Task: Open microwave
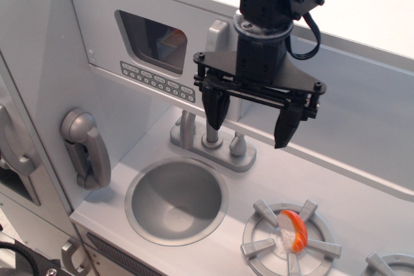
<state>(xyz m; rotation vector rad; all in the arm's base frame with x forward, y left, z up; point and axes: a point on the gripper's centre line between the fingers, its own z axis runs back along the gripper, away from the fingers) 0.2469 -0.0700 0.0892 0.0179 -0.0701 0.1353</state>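
The microwave (110, 4) is the upper grey compartment at the back left. Its flat door has a dark rounded window (152, 40), a row of small printed buttons (158, 81) below it, and a tall grey vertical handle (217, 33) at its right edge. The door looks flush with the cabinet front. My gripper (251, 128) is open, fingers pointing down, just right of and in front of the handle. Its left finger (215, 109) hides the handle's lower part. The fingers hold nothing.
A grey toy telephone handset (86, 150) hangs on the left wall. A round sink (176, 200) and a faucet (210, 140) lie below the gripper. A burner (259, 248) at front right holds an orange-and-white piece (293, 231). A lower door handle (72, 255) shows at bottom left.
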